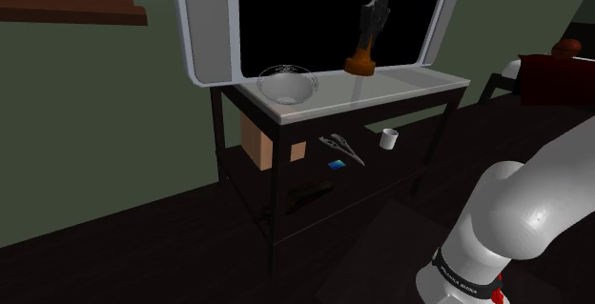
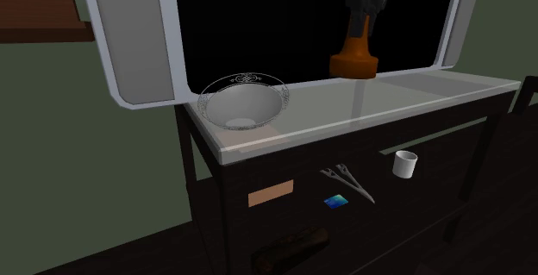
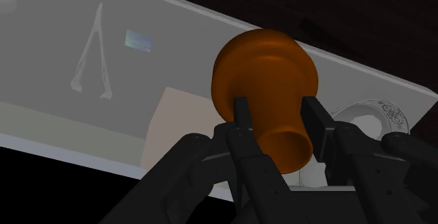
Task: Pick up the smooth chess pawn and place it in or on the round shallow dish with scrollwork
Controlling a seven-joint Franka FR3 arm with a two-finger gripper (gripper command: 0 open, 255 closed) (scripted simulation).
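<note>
An orange-brown chess pawn (image 1: pixel 361 57) hangs above the pale tabletop (image 1: pixel 400 85), base downward, with my black gripper (image 1: pixel 373 14) shut on its upper stem. In the second exterior view the pawn (image 2: pixel 355 54) floats just over the table's back edge under the gripper (image 2: pixel 366 4). The wrist view shows both fingers (image 3: pixel 244 128) clasping the pawn's neck (image 3: pixel 270 93), its wide base pointing away. The round shallow dish (image 1: pixel 287 84) with scrollwork on its rim sits on the table toward the shoulder view's left, apart from the pawn; it is seen again in the second exterior view (image 2: pixel 243 102).
A lower shelf holds a pair of tongs (image 2: pixel 347 181), a small blue card (image 2: pixel 335 201), a white cup (image 2: pixel 404 164) and a tan box (image 1: pixel 259 143). Behind the table stands a grey-framed panel (image 1: pixel 205 26) around a black area. My arm's white base (image 1: pixel 515 221) is at the lower right.
</note>
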